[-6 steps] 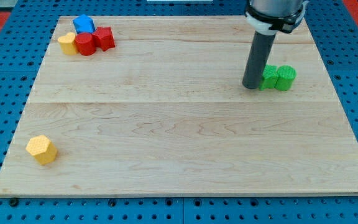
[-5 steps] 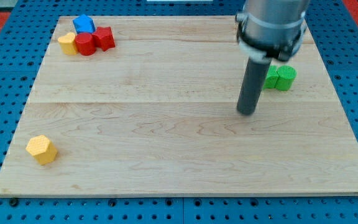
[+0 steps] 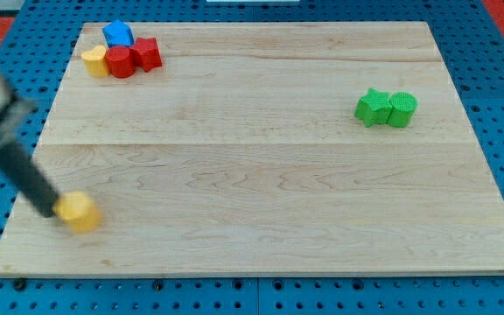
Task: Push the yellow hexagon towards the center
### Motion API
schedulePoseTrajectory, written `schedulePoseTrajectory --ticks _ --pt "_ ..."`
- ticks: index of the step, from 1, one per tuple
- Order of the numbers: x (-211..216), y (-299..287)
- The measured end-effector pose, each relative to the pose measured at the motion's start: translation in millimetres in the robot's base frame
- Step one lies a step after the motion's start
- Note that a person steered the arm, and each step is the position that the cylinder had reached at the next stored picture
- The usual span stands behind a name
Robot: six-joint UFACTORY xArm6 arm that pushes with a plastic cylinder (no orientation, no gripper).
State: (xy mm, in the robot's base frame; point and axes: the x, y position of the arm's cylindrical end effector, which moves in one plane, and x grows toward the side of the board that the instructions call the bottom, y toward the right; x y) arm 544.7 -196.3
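Camera view: single fixed view over a pale wooden desk (image 3: 261, 175) lying on a blue pegboard.
Task block: yellow hexagon (image 3: 80, 212), lower left of the frame, close to the desk's left edge and well apart from the middle; its outline is smeared.
My tip: (image 3: 53, 210), at the bottom end of the dark rod that slants down from the frame's left edge; it sits on the block's left side, seemingly touching it, though the blur makes contact hard to confirm.
Hand: none fitted; the arm ends in the bare rod, so there is nothing to open or close and nothing is held.
Other blocks, upper left: blue block (image 3: 117, 34), second yellow block (image 3: 94, 61), red round-looking block (image 3: 119, 62) and red star-like block (image 3: 146, 53), packed together.
Other blocks, right: green star (image 3: 373, 107) touching a green cylinder (image 3: 402, 109).
Step in hand: judged to be the start of the push, with the tip set behind the hexagon on the side away from the centre.
Next move calls for: a steady stroke toward the frame's right and slightly up, kept through the block's middle so it does not spin off the tip.
Path: the centre of the desk holds no other block.
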Motion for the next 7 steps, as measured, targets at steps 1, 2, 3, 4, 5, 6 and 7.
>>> schedulePoseTrajectory --ticks 1,2,3,4,5,6,7 --pt "39 47" --pt "59 42" --pt "23 87" --pt "-12 105" --pt "21 154" --pt "53 151" --pt "34 195"
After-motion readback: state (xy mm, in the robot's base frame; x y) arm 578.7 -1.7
